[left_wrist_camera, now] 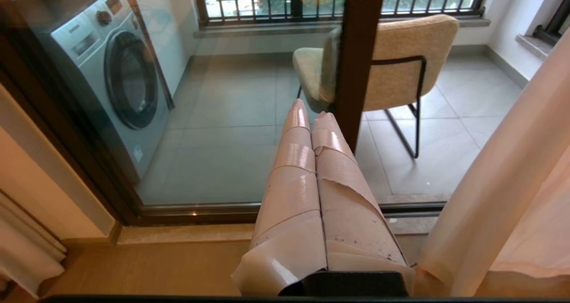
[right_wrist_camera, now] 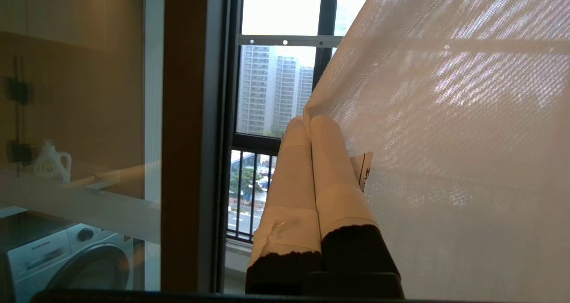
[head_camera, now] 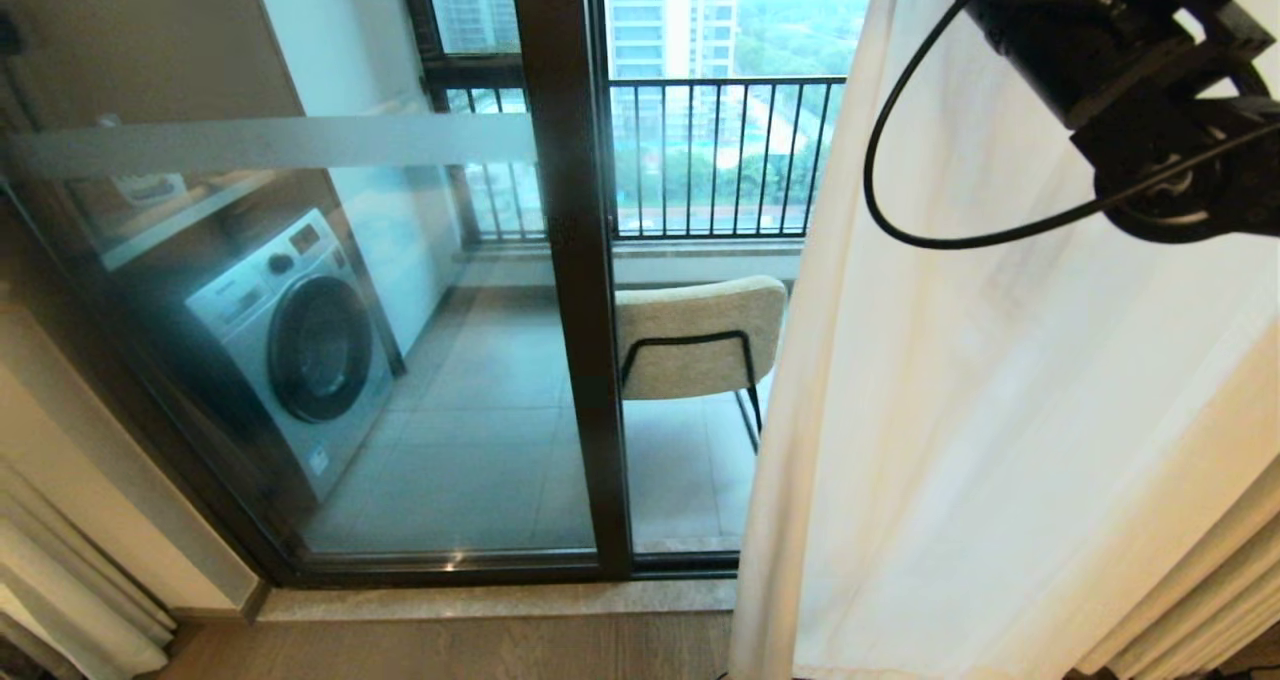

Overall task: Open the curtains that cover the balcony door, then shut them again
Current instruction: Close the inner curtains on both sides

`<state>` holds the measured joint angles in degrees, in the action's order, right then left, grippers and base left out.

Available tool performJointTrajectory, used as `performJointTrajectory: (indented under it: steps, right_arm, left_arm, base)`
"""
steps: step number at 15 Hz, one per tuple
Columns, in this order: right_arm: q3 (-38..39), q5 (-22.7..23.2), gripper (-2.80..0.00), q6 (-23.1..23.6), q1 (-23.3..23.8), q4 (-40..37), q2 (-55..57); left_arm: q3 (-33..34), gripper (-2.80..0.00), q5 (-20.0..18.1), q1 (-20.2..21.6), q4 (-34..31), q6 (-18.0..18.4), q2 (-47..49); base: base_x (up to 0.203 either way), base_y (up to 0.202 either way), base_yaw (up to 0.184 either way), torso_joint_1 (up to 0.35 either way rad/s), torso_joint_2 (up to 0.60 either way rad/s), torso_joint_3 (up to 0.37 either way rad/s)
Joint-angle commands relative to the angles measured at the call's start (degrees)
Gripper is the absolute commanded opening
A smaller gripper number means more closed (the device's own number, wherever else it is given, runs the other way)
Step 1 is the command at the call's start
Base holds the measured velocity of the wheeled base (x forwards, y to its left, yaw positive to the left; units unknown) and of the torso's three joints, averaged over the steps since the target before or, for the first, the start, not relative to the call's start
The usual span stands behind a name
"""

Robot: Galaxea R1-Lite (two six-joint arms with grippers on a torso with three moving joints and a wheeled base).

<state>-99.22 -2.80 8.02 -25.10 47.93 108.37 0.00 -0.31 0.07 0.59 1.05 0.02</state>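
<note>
Hanging at about three o'clock in the head view, the sheer white curtains cover the right part of the balcony door, their free edge slanting down from twelve o'clock toward six, with folds of thicker cream drape at the lower right corner and another bunch at the lower left corner. To the left of that edge the glass is uncovered, showing its dark frame and the frosted band across the pane at ten o'clock. Beyond the glass stand a washing machine at nine o'clock and a beige chair near the centre, with the black railing and tower blocks behind at twelve. The right arm reaches in from the upper right corner of the head view, a black cable looping under it. In its wrist view the right gripper has its two taped fingers pressed flat together, and the sheer's edge lies right at the fingertips, the cloth spreading away along one side of them; whether any fabric is pinched between them cannot be told. The left gripper is likewise closed with nothing between its taped fingers, pointing toward the door's centre post, the curtain hanging well apart at its side.
</note>
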Motion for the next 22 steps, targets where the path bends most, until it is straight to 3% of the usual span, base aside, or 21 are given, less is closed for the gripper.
performJointTrajectory:
  steps: [1, 22]
  right_arm:
    - [0.0, 0.0, -2.80, 0.1, 0.0, 0.3, 0.0]
    - [1.4, 0.0, -2.80, 0.2, 0.0, 0.5, -1.3]
  left_arm:
    - [0.0, -2.80, 0.0, 0.0, 0.0, 0.0, 0.0]
    - [0.0, -2.80, 0.0, 0.0, -0.2, 0.2, 0.0]
  base:
    - [0.000, 0.185, 0.000, 0.000, 0.00, 0.004]
    - [0.000, 0.186, -0.001, 0.003, 0.00, 0.002]
